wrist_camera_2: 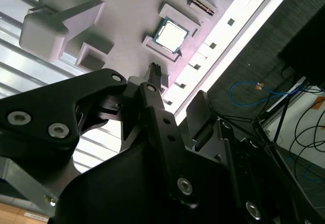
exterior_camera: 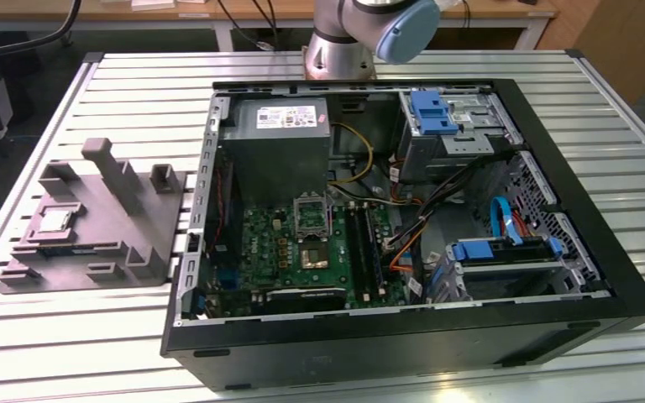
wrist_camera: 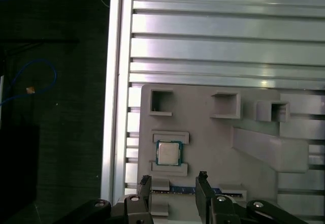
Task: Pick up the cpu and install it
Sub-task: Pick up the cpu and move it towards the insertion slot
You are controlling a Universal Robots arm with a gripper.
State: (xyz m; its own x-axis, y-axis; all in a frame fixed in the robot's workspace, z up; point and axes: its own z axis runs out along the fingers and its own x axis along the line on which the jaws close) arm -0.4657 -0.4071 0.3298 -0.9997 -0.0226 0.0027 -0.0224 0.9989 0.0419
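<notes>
Tray (exterior_camera: 115, 252): grey, on the worktop (exterior_camera: 76, 336), by its edge on the exterior view's left.
Cpu (exterior_camera: 54, 221): flat in a tray pocket.
Jaws: open, holding nothing, near the cpu.
Computer case (exterior_camera: 412, 344): open, mid-worktop.

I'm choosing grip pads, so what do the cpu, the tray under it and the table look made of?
The cpu: metal top, silvery with a soft sheen, inside a darker rim. The tray: probably plastic, matte even grey with moulded pockets and posts. The table: likely aluminium, ribbed slats with bright streaky reflections.
</notes>
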